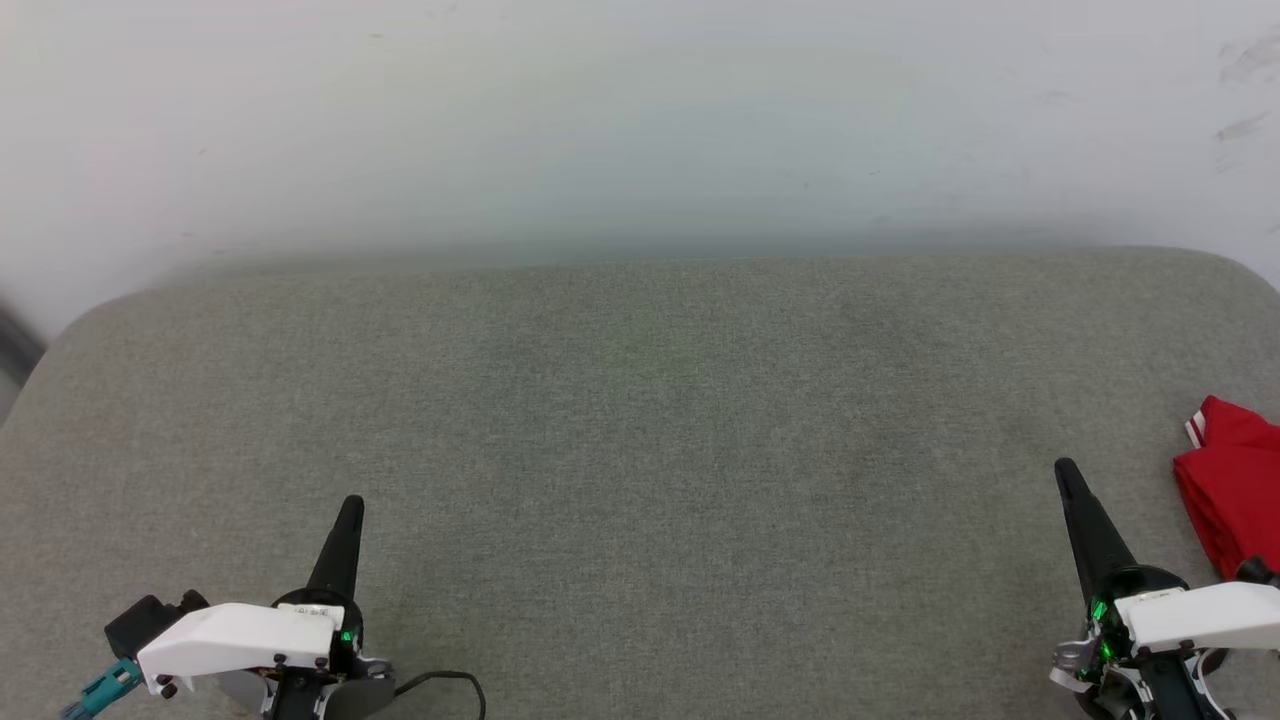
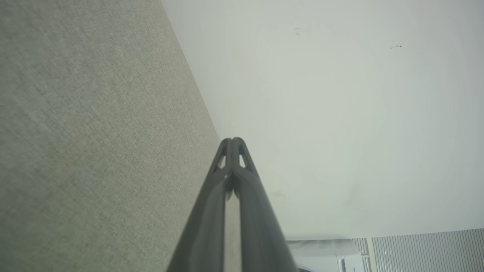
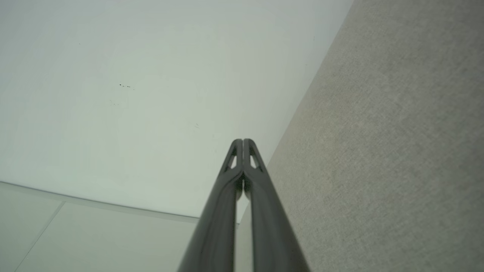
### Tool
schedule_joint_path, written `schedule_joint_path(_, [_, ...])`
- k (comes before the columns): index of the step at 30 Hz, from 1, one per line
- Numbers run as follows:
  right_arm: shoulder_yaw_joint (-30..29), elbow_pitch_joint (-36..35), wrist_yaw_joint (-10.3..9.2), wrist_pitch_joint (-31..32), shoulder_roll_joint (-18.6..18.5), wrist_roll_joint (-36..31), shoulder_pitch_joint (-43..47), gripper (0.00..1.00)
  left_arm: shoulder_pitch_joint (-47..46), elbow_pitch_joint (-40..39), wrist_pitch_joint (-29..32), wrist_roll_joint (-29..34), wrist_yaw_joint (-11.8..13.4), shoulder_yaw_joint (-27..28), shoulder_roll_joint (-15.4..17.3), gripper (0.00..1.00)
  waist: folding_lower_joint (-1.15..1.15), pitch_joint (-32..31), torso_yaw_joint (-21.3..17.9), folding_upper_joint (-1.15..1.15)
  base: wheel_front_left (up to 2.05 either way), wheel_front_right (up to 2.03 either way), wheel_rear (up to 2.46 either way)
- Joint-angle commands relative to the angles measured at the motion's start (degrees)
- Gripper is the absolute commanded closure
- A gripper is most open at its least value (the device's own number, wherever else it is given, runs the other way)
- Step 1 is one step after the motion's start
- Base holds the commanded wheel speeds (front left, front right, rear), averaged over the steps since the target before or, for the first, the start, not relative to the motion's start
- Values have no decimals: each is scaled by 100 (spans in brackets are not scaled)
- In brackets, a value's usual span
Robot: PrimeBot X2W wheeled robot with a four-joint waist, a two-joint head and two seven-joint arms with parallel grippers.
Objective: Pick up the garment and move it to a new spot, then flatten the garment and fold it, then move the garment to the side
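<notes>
The red shirt (image 1: 1235, 490) lay folded at the right edge of the grey cushion (image 1: 640, 420) — the right claw (image 1: 1066, 470) near it and the left claw (image 1: 351, 505) were both pinched shut, empty.

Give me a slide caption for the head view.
Left gripper and right gripper shut over grey cushion; red garment at right edge.

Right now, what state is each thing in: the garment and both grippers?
garment: lying loose on the grey cushion at its right side, folded compactly, held by nothing, partly cut off by the picture's edge.
left gripper: shut, empty, above the cushion.
right gripper: shut, empty, beside the garment, fingers apart from it.
</notes>
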Motion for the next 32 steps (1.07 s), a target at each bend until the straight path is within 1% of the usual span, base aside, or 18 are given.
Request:
schedule_joint_path(1, [-17,-1,-1,19,15,136,-143,100,-130,-4,36,-99,-63,45,-26,100,0,1,3,0,0,0,0])
schedule_joint_path(32, [-98,330,-2,67,68,1530,-301,100,-247,138,416,-1120,-369,433,-293,100,0,23,72,0,0,0,0])
